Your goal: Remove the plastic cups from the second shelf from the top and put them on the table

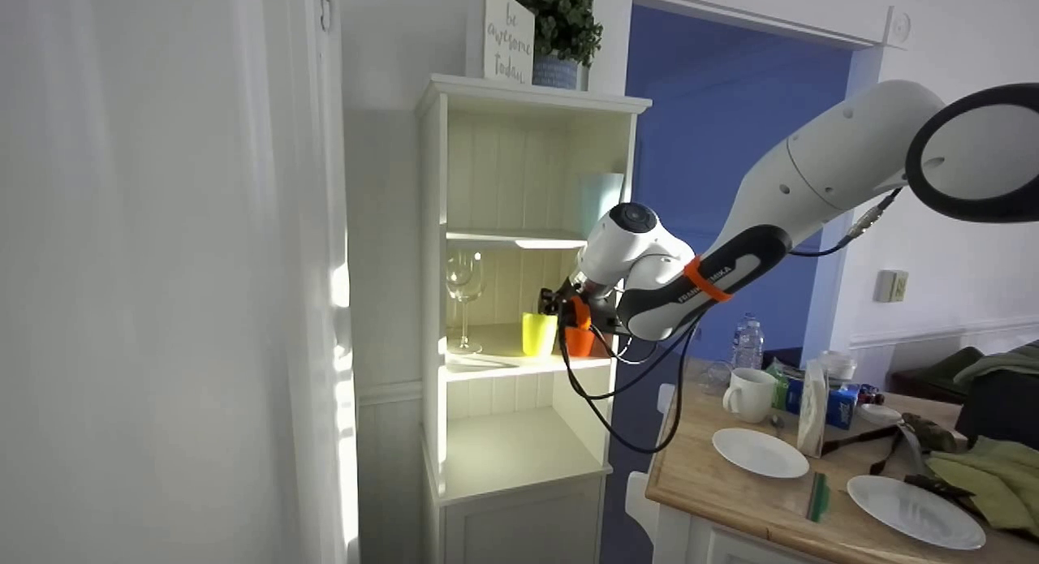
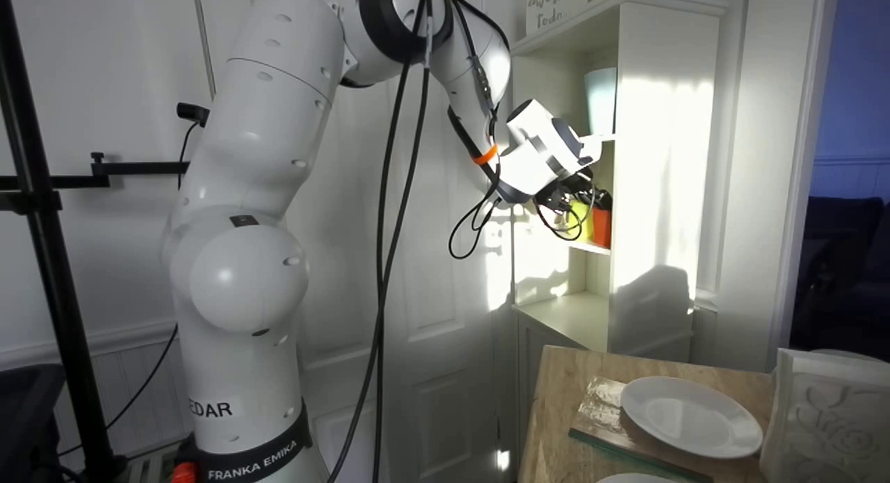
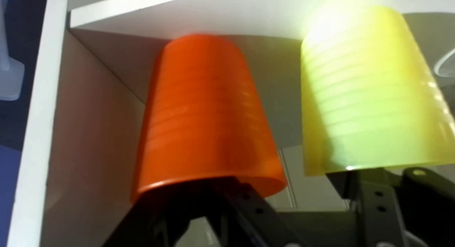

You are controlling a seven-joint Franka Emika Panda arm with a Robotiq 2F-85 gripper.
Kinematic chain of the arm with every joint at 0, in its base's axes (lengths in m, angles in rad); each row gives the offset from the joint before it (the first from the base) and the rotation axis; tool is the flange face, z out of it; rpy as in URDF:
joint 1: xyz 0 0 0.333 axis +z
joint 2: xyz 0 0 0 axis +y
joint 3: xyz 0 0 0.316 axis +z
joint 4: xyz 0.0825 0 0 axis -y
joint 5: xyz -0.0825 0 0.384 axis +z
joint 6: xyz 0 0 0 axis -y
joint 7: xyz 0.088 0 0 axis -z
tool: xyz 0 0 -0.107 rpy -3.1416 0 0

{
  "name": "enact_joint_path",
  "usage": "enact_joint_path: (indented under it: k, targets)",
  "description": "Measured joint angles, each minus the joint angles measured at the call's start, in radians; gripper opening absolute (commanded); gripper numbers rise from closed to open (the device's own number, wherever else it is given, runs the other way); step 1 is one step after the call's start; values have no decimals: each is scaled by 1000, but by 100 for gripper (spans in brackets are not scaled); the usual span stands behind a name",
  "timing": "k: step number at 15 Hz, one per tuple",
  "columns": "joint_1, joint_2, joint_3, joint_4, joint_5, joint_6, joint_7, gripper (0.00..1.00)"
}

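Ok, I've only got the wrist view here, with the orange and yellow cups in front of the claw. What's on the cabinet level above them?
Observer: In both exterior views, a pale blue tapered vessel stands up there.
Operator: And past the yellow cup, on this same shelf?
Observer: At least one clear stemmed wine glass, upright, in an exterior view.
Operator: Anything on the table where these cups should go?
Observer: Yes, among other things a white mug, standing near a white plate in an exterior view.

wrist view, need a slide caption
Seen upside down: an orange plastic cup and a yellow plastic cup side by side on a white cabinet shelf, jaws parted close by.
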Motion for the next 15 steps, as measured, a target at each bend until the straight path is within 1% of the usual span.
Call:
enact_joint_path:
  k: [2, 3, 5, 8, 9, 10, 12, 13, 15]
  targets:
    - [1, 0, 0, 0, 0, 0, 0, 57]
    - [1, 0, 0, 0, 0, 0, 0, 42]
    - [1, 0, 0, 1, 0, 0, 0, 31]
    - [1, 0, 1, 2, 0, -1, 0, 7]
    - [2, 0, 1, 2, 0, -2, 0, 2]
    - [2, 0, 2, 3, 1, -2, 0, 1]
    - [5, -4, 8, 5, 5, -8, 1, 3]
    - [6, -8, 13, 5, 9, -19, 1, 1]
    - [9, -16, 20, 5, 13, -35, 2, 3]
